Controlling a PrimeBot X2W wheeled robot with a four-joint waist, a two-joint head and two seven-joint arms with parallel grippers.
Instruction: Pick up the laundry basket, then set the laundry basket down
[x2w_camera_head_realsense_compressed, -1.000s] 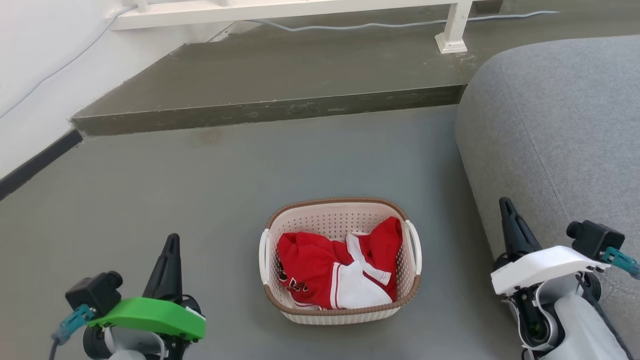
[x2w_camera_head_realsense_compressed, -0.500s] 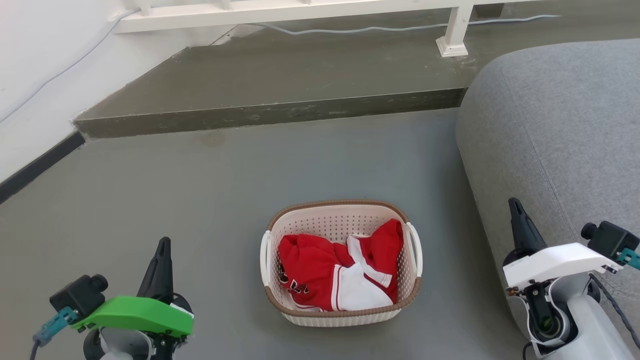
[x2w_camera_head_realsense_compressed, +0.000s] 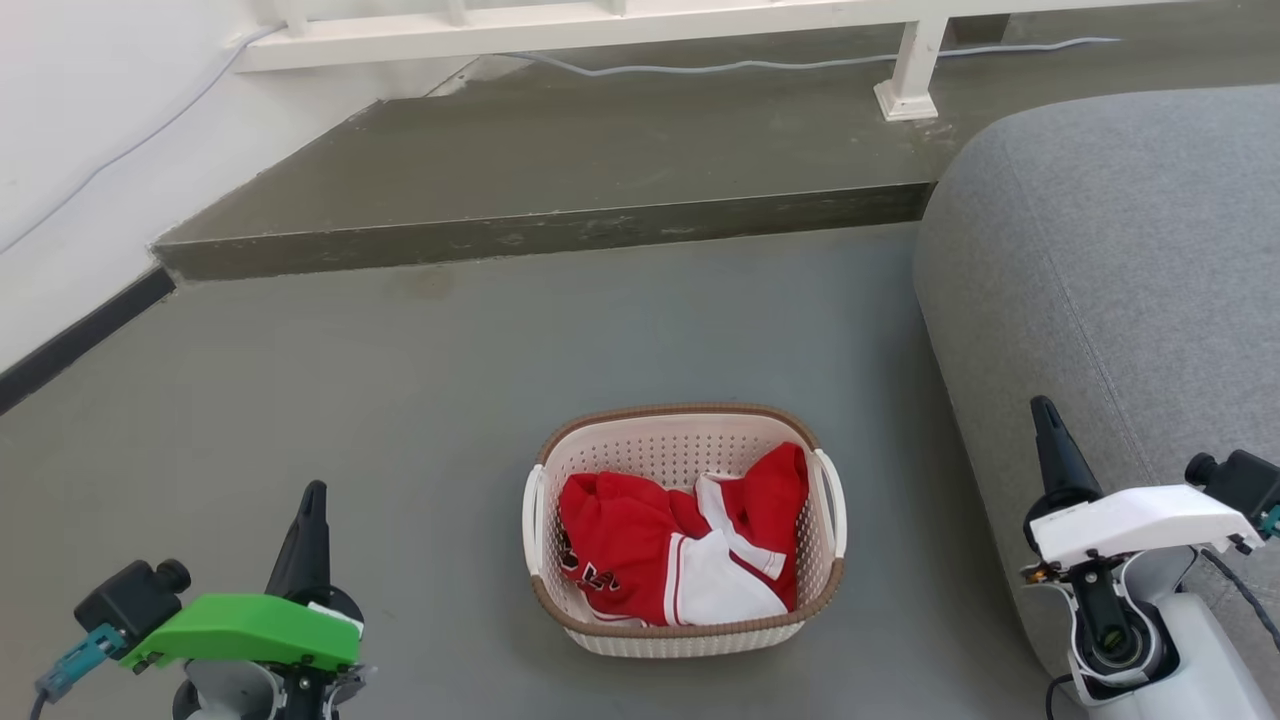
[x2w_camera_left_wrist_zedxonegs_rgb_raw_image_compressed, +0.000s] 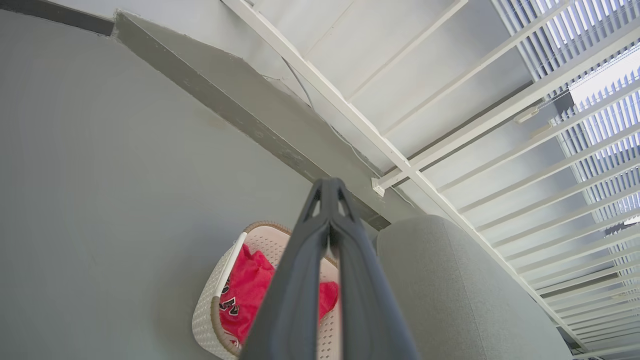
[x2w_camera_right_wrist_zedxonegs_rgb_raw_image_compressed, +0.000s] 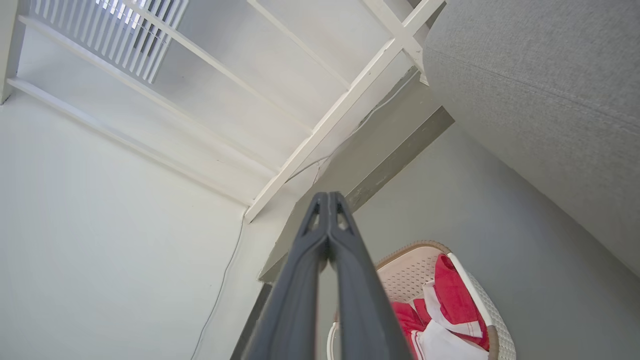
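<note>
Head view. Laundry basket (x2w_camera_head_realsense_compressed: 684, 412) upright on the grey floor (x2w_camera_head_realsense_compressed: 400, 400), just beside the grey sofa (x2w_camera_head_realsense_compressed: 1100, 250), with red and white clothing (x2w_camera_head_realsense_compressed: 640, 540) inside. Left tool (x2w_camera_head_realsense_compressed: 312, 497) and right tool (x2w_camera_head_realsense_compressed: 1043, 412) on either side of it, both well apart from its loop handles. Against a second ago: whole picture slid down a little, so put that part down to the camera. Beyond that, both tools drawn outward and away from the basket, which sits in the same spot on the floor.

Left wrist view. Left tool (x2w_camera_left_wrist_zedxonegs_rgb_raw_image_compressed: 328, 186) with its two dark fingers pressed together and nothing between them. Basket (x2w_camera_left_wrist_zedxonegs_rgb_raw_image_compressed: 206, 310) low behind them, on the floor.

Right wrist view. Same for the right tool (x2w_camera_right_wrist_zedxonegs_rgb_raw_image_compressed: 327, 199): fingers closed tip to tip, empty. Basket (x2w_camera_right_wrist_zedxonegs_rgb_raw_image_compressed: 415, 267) below, beside the sofa (x2w_camera_right_wrist_zedxonegs_rgb_raw_image_compressed: 540, 100).

Judgement: fits a basket already set down, with the arms backing off. Fits equally a basket waiting to be lifted while the arms shift for an approach. No telling which from this.
</note>
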